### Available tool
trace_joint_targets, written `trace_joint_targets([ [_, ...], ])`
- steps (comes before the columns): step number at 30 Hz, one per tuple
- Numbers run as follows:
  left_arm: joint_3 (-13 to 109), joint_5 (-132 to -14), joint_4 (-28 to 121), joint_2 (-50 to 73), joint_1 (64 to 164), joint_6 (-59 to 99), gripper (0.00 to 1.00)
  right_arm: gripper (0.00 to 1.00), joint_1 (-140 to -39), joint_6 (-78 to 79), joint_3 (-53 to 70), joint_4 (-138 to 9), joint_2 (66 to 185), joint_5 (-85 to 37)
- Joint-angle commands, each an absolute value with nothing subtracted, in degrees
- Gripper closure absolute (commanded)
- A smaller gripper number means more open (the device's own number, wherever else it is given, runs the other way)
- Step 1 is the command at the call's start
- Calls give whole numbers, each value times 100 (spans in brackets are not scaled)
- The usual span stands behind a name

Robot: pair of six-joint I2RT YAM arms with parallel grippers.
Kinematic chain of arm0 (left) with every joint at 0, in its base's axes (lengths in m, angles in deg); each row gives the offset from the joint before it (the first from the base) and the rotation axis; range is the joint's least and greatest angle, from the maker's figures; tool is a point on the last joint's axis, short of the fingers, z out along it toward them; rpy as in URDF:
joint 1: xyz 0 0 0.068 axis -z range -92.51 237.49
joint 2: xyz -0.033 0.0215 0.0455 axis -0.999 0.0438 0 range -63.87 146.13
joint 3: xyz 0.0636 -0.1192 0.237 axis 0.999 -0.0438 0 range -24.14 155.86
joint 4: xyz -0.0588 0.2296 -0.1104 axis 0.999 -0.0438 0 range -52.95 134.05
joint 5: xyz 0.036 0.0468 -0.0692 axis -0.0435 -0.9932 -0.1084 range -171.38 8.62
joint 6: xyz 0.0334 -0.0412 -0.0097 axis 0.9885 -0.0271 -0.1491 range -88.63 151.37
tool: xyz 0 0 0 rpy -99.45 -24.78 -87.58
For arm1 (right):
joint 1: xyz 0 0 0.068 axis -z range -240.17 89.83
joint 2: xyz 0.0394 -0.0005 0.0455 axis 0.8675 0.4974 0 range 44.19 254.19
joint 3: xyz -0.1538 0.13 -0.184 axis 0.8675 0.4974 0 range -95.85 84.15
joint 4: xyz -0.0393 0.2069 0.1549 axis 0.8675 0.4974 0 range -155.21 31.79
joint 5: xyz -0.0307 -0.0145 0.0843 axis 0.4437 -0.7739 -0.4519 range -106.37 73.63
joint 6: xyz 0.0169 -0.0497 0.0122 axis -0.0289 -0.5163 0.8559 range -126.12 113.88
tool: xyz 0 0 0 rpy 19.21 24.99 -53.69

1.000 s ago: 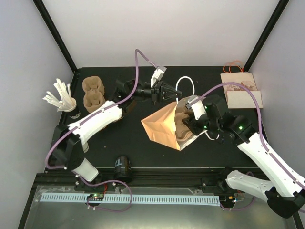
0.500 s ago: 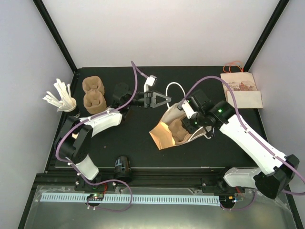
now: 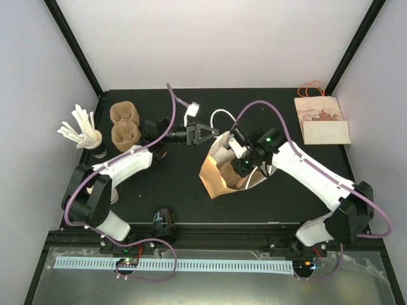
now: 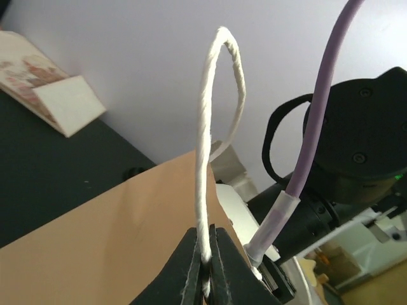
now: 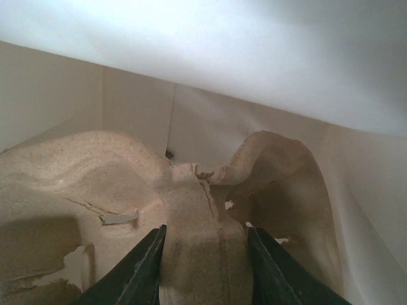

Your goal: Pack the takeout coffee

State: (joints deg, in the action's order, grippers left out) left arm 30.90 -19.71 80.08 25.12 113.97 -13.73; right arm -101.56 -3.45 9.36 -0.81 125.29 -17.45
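White bag handle (image 4: 202,159) pinched by L gripper (image 4: 205,257), R gripper (image 5: 203,254) clamps pulp carrier (image 5: 191,197) inside paper bag (image 3: 212,173).

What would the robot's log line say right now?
left jaws: shut on white twisted-cord bag handle | right jaws: gripping brown moulded-pulp cup carrier | carrier: inside tan paper bag

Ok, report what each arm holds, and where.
Left gripper: jaws pinch brown paper bag by white cord handle. Right gripper: jaws clamp tan moulded-pulp cup carrier by centre ridge.
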Motion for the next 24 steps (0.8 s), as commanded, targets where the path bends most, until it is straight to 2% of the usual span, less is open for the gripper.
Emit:
trace_joint_targets([
  [1, 3309, -2295, 6881, 2294, 11260, -495, 94, 65, -10224, -386, 619, 110, 13002, -1530],
  [15, 3343, -3154, 5665, 1803, 11154, 235, 93, 65, -10297, -217, 431, 131, 13714, -1527],
  [24, 3423, -3223, 5296, 1592, 11061, 510, 90, 65, -10301, -260, 597, -62, 14091, -1646],
])
